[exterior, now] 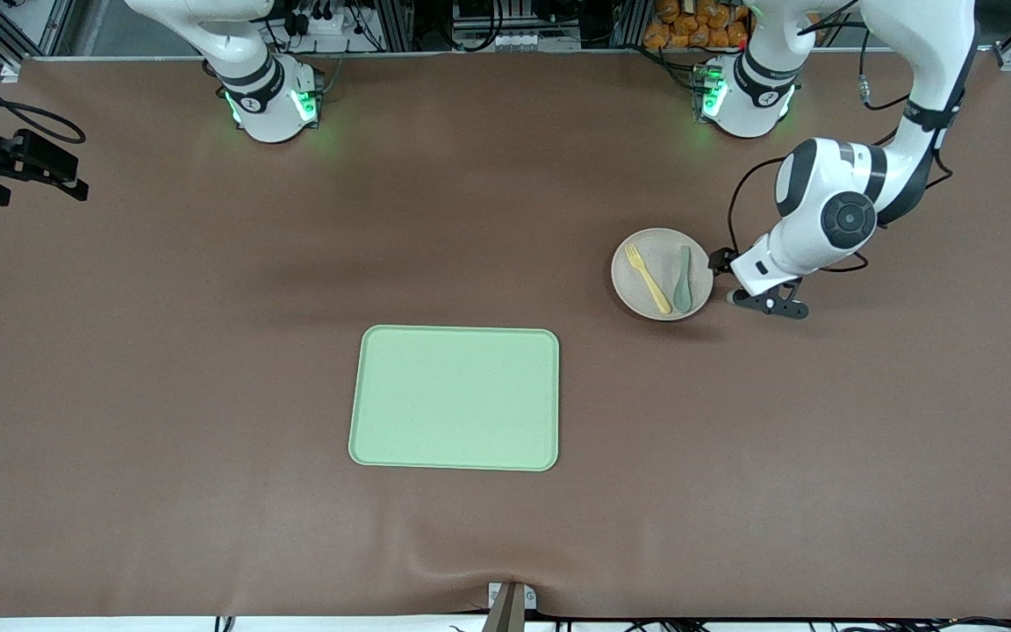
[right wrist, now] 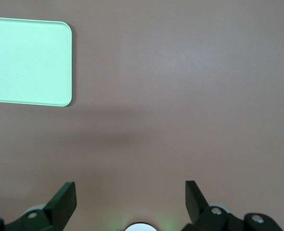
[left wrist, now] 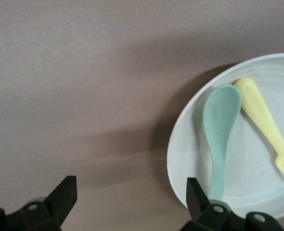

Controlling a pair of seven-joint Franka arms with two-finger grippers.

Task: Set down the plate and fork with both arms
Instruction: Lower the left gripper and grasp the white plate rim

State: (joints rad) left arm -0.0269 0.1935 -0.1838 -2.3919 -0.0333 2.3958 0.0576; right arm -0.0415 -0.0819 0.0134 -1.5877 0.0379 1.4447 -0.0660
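1. Front view: the plate sits on the brown desk toward the left arm's end, farther from the camera than the green tray.
2. The fork and a grey-green spoon lie side by side in the plate.
3. The left pincer is low, just beside the plate's rim, its fingers spread wide.
4. The right pincer waits above bare desk, also wide open.

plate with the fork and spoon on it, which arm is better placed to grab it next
Left. The left gripper sits open beside the plate, one finger already at its rim. The right gripper is open too, but over bare table near the right arm's end, away from the plate.
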